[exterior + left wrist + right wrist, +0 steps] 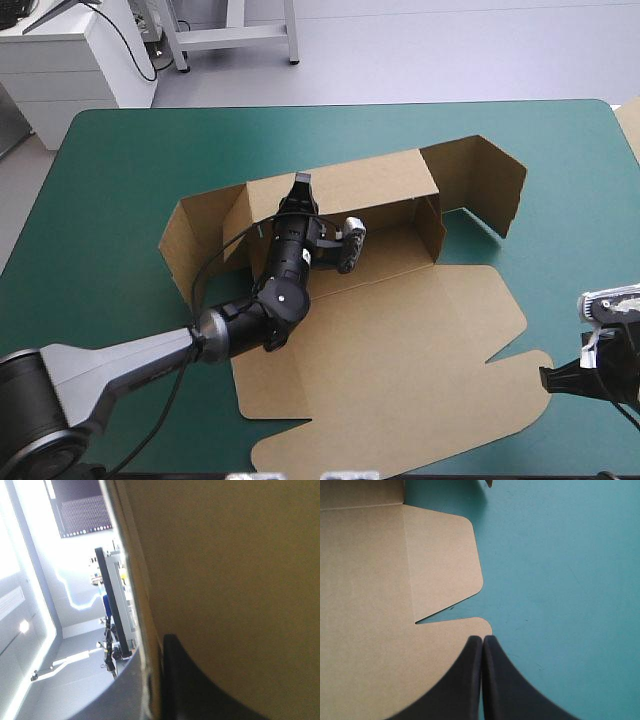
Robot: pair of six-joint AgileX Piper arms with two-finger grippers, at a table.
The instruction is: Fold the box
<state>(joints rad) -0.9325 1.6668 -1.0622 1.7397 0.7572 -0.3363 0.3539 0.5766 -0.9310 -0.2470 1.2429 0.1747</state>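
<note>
**Container.** Box (322, 355) sits mid-table on the cover (110, 180), part-formed into an open tray. Far wall (360, 185) is up. End flaps at L (185, 245) and R (490, 180) stand, the R one splayed outward. Lid (420, 340) lies flat on the near side. In the tray: L claw (301, 183) and its wrist, reaching to the far wall's top edge.

**L claw.** Clamped on the far wall. In the wrist view the board (240, 565) fills the R side at close range. Its edge runs between the fingers, with one black finger (210, 695) pressed against the face. The other finger shows only as a dim shape past the edge.

**R claw** (548, 377). At the near R of the table, just off the lid's R edge. Fingers meet in a point (482, 641), gripping nothing, tip just beside a lid corner.

**Material and shape.** Plain brown board, matt, with crisp creases. Lid's R edge has two tabs w/ rounded corners (445, 560), a narrow V notch between them. Cover is smooth teal-green, lightly scuffed.
</note>
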